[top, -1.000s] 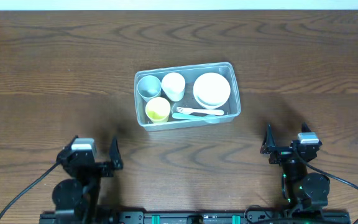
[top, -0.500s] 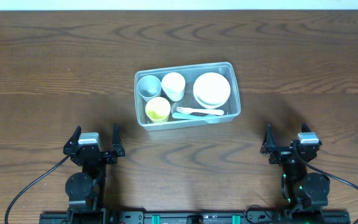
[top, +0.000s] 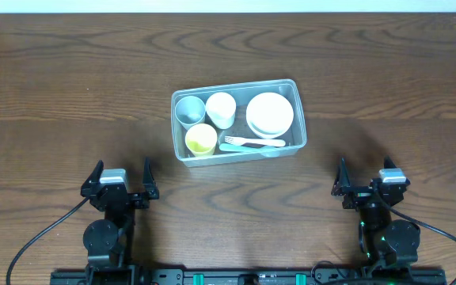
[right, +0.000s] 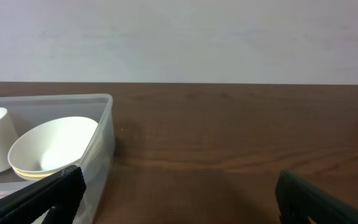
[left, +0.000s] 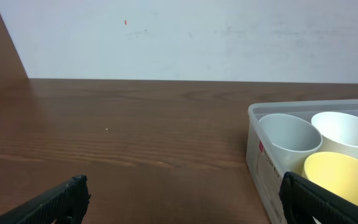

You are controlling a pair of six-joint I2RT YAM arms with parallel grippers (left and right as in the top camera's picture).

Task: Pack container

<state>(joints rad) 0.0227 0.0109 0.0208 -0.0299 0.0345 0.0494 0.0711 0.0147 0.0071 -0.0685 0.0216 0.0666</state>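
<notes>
Clear plastic container (top: 236, 84) sits mid-table, slightly skewed, well apart from both grippers. Inside: grey cup (top: 189, 109), white cup (top: 221, 108) and yellow cup (top: 201, 140) at its left end, stacked white bowls (top: 270, 113) at its right end, white fork (top: 253, 142) along the near wall. Something light blue (top: 232, 148) lies beside the fork, mostly in view, can't tell what it is.

Left wrist view cuts the container off at the frame's right edge; one dark finger (left: 328, 202) covers part of the yellow cup. Right wrist view cuts it off on the left – only a bowl and the side of the white cup show, and a finger (right: 42, 199) hides the tub's lower corner.

Both arms are folded back at the near table edge, bases cropped by the bottom of the overhead frame, cables trailing outward. Left gripper (top: 122, 168) and right gripper (top: 364, 170) point away from the bases – jaws spread wide, nothing between them.

Open wood table (top: 70, 95) lies on all sides of the container, with a wide strip between it and each gripper. A pale wall backs the table's far edge.
</notes>
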